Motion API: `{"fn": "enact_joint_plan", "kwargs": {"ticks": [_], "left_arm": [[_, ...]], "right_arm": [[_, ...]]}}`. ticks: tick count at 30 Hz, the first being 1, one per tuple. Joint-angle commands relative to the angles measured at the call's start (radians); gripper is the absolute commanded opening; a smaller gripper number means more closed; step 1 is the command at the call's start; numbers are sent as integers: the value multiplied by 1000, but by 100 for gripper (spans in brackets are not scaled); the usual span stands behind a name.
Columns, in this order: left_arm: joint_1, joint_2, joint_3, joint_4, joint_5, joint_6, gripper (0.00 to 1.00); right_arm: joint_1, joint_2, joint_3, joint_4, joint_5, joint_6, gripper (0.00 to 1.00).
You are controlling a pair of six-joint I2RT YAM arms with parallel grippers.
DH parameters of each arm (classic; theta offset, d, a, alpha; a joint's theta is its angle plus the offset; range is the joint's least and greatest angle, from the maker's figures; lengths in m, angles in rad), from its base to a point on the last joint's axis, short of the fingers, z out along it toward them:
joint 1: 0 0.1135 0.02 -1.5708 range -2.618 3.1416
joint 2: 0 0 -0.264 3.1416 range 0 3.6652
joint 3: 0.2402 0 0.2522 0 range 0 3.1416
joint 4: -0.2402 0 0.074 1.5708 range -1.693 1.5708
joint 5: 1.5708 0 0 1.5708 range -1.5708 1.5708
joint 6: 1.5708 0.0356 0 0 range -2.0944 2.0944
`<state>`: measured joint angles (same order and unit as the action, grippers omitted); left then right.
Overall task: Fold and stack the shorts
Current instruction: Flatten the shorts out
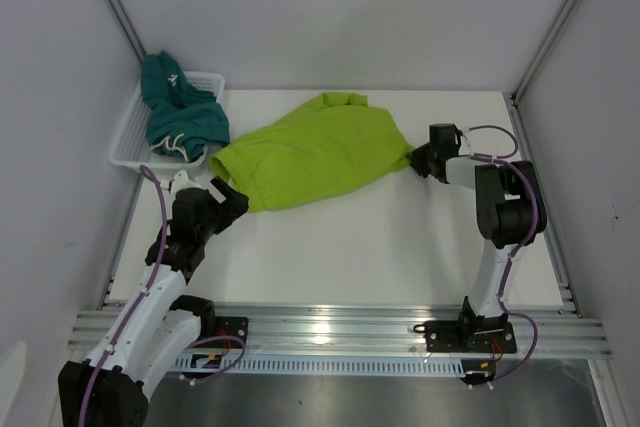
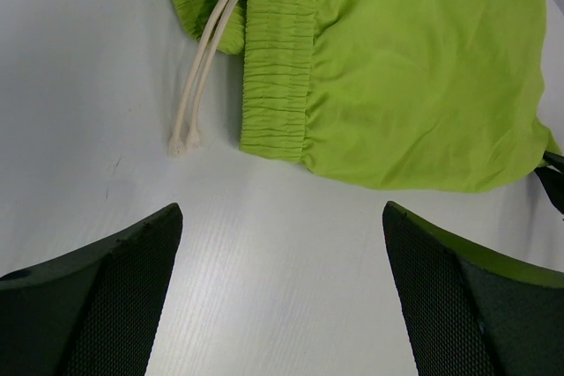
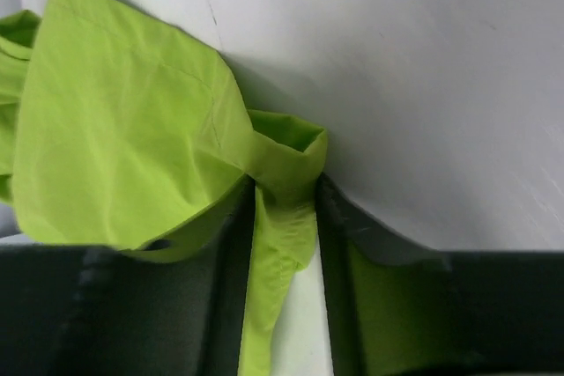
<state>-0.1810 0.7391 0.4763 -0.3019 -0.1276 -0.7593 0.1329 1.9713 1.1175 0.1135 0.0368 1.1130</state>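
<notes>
The lime green shorts (image 1: 310, 152) lie spread on the bench (image 1: 350, 247) just right of the basket (image 1: 125, 142) holding the dark teal shorts (image 1: 180, 112), the right hand (image 1: 416, 159) pinching their far hem (image 3: 286, 151), probably to tension them, while the left hand (image 1: 232, 199) hovers wide open beside the basket-side waistband (image 2: 278, 50).

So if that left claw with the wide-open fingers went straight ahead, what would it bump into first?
Most likely the lime green shorts: the left gripper points at their gathered waistband, with only bare table between. The white drawstring lies slightly left of that line.
</notes>
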Motion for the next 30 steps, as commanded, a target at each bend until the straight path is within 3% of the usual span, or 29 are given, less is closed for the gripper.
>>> {"fn": "enact_joint_plan", "kwargs": {"ticks": [1,5,7,12,19,27,30], "left_arm": [[-6,-6,-4,4,-10,3,96],[-6,2,-7,6,-4,2,96],[-6,5,-11,10,-1,-2,96],[-23,19,-50,52,54,-29,95],[-135,-23,-146,95,-33,-152,96],[-204,187,-194,383,-79,-287,97],[-213,291,-180,402,-113,-304,96]], "right_arm": [[19,43,54,-184,115,-25,25],[24,38,50,-189,115,-21,13],[19,25,48,-196,114,-22,0],[19,-49,38,-231,152,-36,0],[8,-134,35,-293,186,-28,0],[22,-224,-34,-272,195,-18,0],[25,-242,-45,-271,193,-19,0]]}}
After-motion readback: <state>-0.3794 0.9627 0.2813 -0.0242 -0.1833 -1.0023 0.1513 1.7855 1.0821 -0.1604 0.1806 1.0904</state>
